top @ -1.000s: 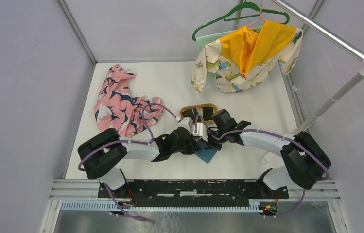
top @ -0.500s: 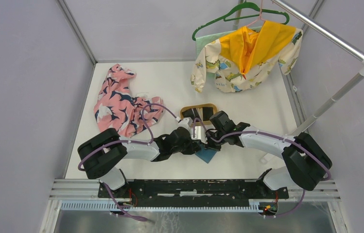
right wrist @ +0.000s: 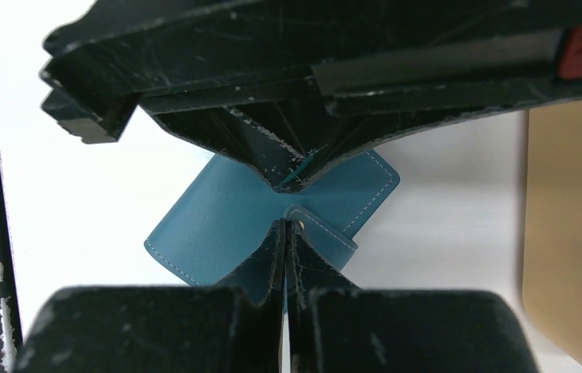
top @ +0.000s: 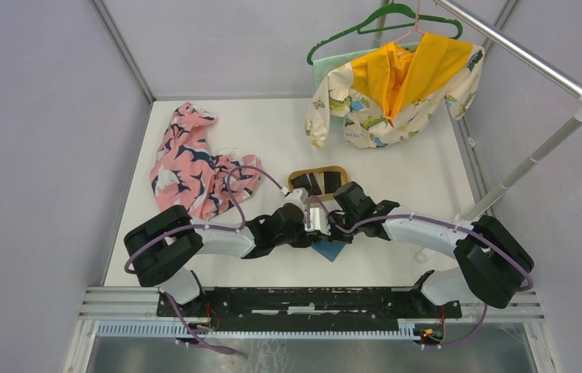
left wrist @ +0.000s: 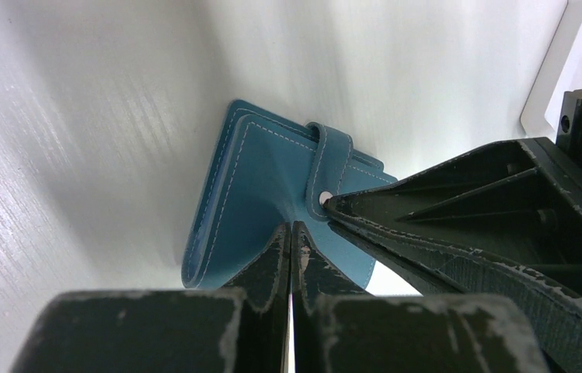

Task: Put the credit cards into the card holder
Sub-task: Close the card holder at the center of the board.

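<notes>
Teal card holder (left wrist: 256, 186) pinched by left gripper (left wrist: 292, 227) and right gripper (right wrist: 285, 225), both closed on it. Credit cards (top: 325, 182) in tan tray (right wrist: 555, 233).

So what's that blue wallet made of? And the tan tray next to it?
The card holder looks like leather or fake leather: matte teal, with pale stitching along its edges and a shiny snap on its tab. The tray is smooth tan, maybe wood or plastic; no grain shows, so I can't tell.
</notes>
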You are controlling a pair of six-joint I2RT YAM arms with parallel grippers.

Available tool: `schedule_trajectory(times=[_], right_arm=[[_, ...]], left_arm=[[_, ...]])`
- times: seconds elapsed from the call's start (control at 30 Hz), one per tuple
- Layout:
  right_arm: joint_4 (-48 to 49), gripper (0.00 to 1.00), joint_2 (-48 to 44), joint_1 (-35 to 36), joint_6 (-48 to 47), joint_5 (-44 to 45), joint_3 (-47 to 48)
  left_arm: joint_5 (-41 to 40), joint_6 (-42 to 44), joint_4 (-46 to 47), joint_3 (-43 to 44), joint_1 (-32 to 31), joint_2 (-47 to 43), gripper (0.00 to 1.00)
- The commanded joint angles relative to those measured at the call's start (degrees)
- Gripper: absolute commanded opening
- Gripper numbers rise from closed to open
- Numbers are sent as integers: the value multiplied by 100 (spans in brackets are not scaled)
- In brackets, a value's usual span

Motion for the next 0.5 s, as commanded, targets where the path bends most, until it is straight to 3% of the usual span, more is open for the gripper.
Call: schedule_trajectory(times=[0.0, 0.47], right_arm=[[-537, 0, 165, 204, 0, 148, -364], [-691, 0, -50, 290, -150, 676, -672]], left_arm=[[-196, 212, -121, -41, -7, -100, 2], [-182, 224, -96, -108, -5, -185, 2]])
